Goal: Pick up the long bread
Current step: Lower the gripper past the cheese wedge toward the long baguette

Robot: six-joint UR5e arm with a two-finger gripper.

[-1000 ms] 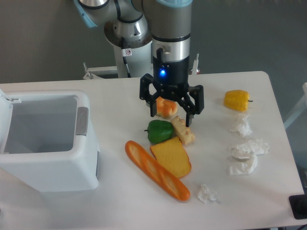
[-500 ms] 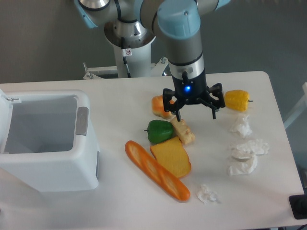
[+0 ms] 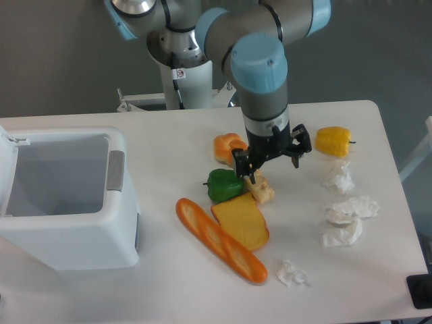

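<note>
The long bread [image 3: 221,240] lies flat on the white table [image 3: 169,290], a slim orange-brown baguette with pale slashes, running diagonally from upper left to lower right. My gripper [image 3: 272,156] hangs open and empty above the table, up and to the right of the bread, over the small beige piece [image 3: 258,188]. Its dark fingers [image 3: 241,162] are spread wide and turned at an angle. Nothing touches the bread except the flat yellow-orange slice [image 3: 241,221] lying against its right side.
A green pepper [image 3: 223,185], an orange bun [image 3: 228,147] and a yellow pepper [image 3: 333,140] lie nearby. Crumpled white paper pieces [image 3: 347,211] sit at the right, one more [image 3: 291,273] near the bread's lower end. A white bin [image 3: 64,196] stands at the left.
The gripper has moved right from over the orange bun and rotated its wrist, then dropped slightly toward the beige piece. The food items have not moved.
</note>
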